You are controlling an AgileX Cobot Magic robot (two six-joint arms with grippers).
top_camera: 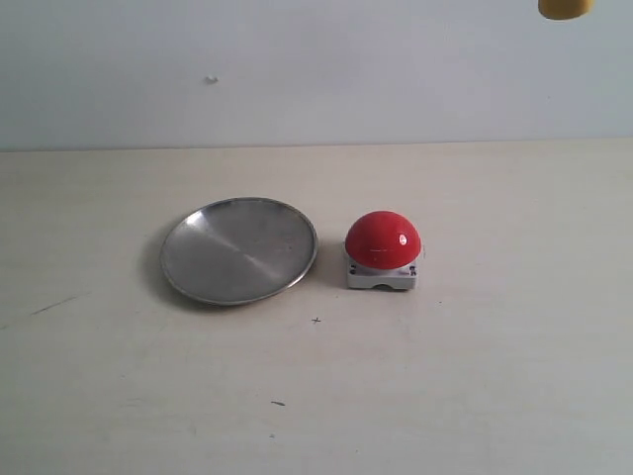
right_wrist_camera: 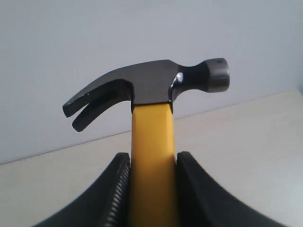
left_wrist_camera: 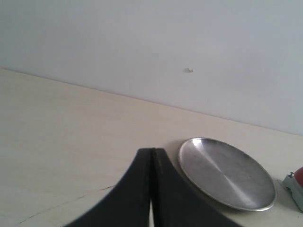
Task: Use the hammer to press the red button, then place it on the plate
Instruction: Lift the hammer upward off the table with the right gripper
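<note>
Hammer-press task, approach stage. The right gripper point(right_wrist_camera: 153, 158) pinches the yellow handle of the hammer point(right_wrist_camera: 151, 85) between its 2 fingers, head uppermost, flat face to one side and claw to the other. In the exterior view only a yellow tip point(top_camera: 566, 8) shows at the top right corner, probably the handle's end, high above the table point(top_camera: 495, 396). The left gripper point(left_wrist_camera: 151, 152) is pressed together on nothing, well away from the plate point(left_wrist_camera: 227, 172). The red button point(top_camera: 383, 240) sits just beside the plate point(top_camera: 239, 250), apart from it. To press well, carry the head over the dome's crown, turn the flat face downward, and descend straight so it does not skid off the glossy curve. No brand, label or writing is legible.
</note>
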